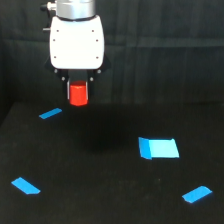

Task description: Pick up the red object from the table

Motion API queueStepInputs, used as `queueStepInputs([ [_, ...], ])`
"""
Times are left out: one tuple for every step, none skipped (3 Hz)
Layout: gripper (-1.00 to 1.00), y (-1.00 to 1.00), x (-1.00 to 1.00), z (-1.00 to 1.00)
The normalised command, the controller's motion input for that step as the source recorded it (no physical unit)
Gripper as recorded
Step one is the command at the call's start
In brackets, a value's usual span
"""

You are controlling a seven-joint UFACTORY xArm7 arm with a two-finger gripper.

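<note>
While the gripper (78, 92) hangs above the table (100, 190), its dark fingers are clamped on either side of the red object (78, 95), which sits just under the white gripper body and clear of the black surface. On the table lie a blue rectangular patch (159, 148) toward the exterior view's right and three blue tape strips (50, 114) scattered around it.
</note>
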Motion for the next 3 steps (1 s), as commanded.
queueStepInputs([
  [-1.00,-0.06,0.02,-0.03],
  [-1.00,0.05,-0.06,-0.04],
  [-0.99,-0.04,0.07,0.04],
])
